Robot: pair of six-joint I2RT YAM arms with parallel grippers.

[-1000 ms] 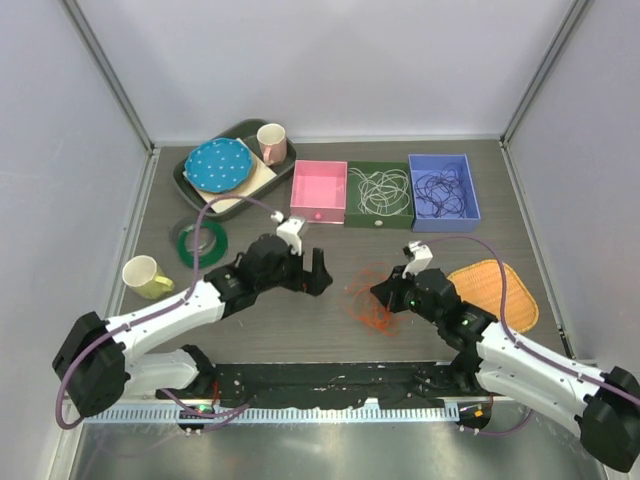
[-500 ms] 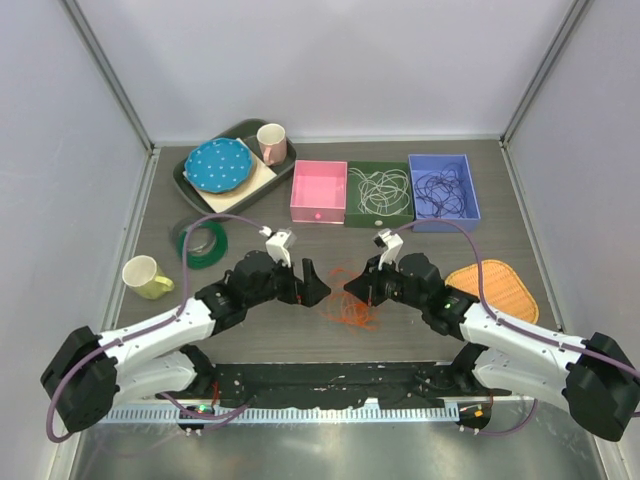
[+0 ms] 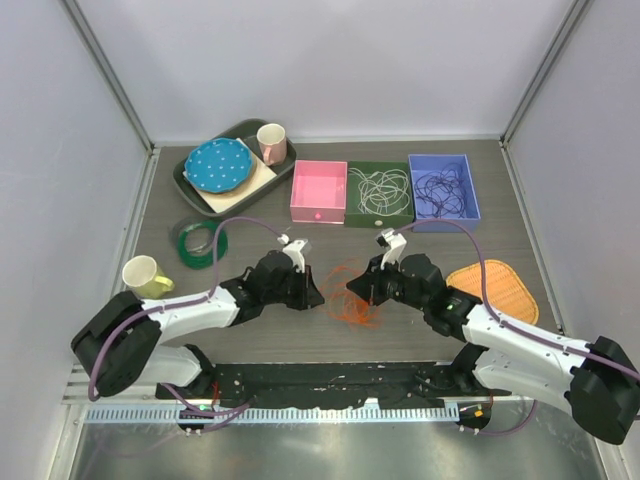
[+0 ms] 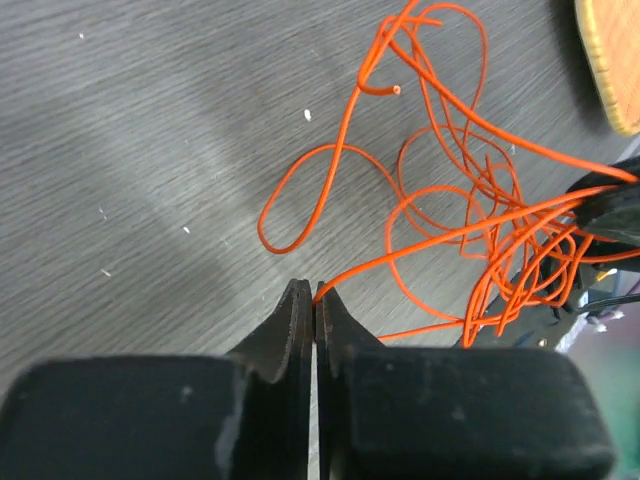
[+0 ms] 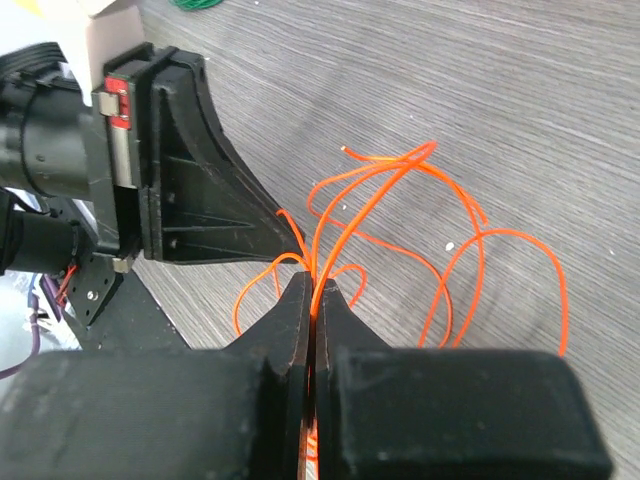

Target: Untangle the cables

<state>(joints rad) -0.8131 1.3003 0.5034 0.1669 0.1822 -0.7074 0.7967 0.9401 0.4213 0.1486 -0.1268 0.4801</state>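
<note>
A grey wood-grain worktop (image 3: 330, 248) carries everything, with blank pale walls on three sides. The white left arm (image 3: 190, 312) and white right arm (image 3: 520, 345) reach in from the near edge and meet at the middle.

At the far left sits a dark rectangular tray (image 3: 185, 182). It holds a blue round plate with white dots (image 3: 218, 165) and a pink mug (image 3: 271, 143). To its right three shallow square boxes stand in a row, touching:
- a pink box (image 3: 320, 185);
- a dark green box (image 3: 378, 221) filled with loose white cables (image 3: 380, 190);
- a blue box (image 3: 444, 223) filled with dark purple cables (image 3: 440, 192).

A woven yellow-orange mat (image 3: 495, 290) lies flat near the right side. A green roll of tape (image 3: 183, 243) lies left of centre, with a pale yellow mug (image 3: 145, 277) just nearer.

The red-orange cable (image 3: 352, 308), a thin wire in loose overlapping loops, hangs over the bare worktop between the two arms, in front of the pink and green boxes.

The left pincer (image 4: 315, 292) has its black fingers pressed together, and a strand of the red-orange cable comes out from between its tips. The right pincer (image 5: 312, 288) is likewise closed, pinching another strand of that cable. The two pincers face each other, near but apart, at the tangle.
</note>
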